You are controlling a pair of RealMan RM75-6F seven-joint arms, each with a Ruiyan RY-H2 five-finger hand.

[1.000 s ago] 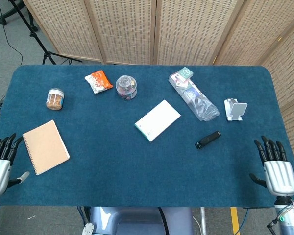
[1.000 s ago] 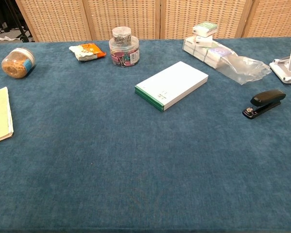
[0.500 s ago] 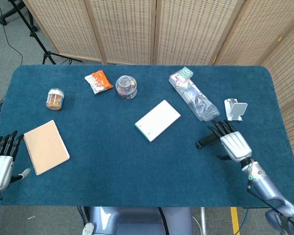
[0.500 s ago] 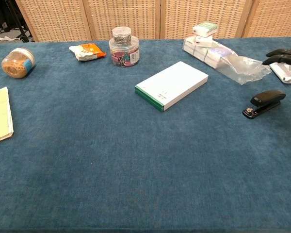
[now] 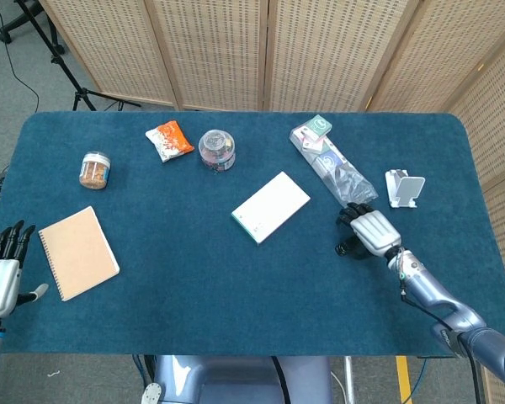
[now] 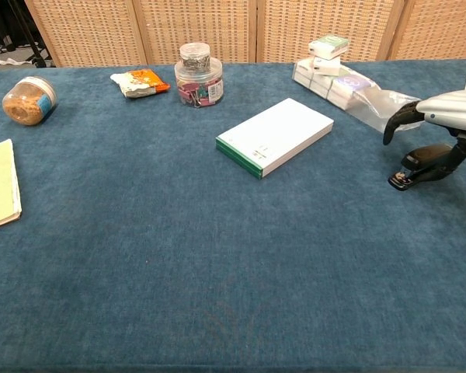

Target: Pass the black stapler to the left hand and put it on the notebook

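The black stapler (image 6: 424, 165) lay on the blue surface (image 5: 236, 278) toward its right side, just near of a crinkled clear bag of small boxes (image 5: 335, 167). The right hand (image 5: 366, 230) was down over it, palm low, its dark fingers (image 6: 396, 119) curled over the far side and the thumb reaching down at the stapler's right end. Whether it had a real grip on the stapler I could not tell; the stapler was flat on the surface, its left tip poking out from under the hand.

The left hand (image 5: 0, 269) hovered at the near left edge with fingers straight and apart, holding nothing. Just to its right lay the tan spiral notebook (image 5: 77, 252), closed and flat, well apart from the stapler.

Around the middle sat a white pad with a green edge (image 5: 271, 206). Along the far side stood a small jar of brown bits (image 5: 93, 170), an orange snack packet (image 5: 169, 140) and a clear tub of binder clips (image 5: 216, 150). A white phone stand (image 5: 403, 187) stood far right of the right hand.
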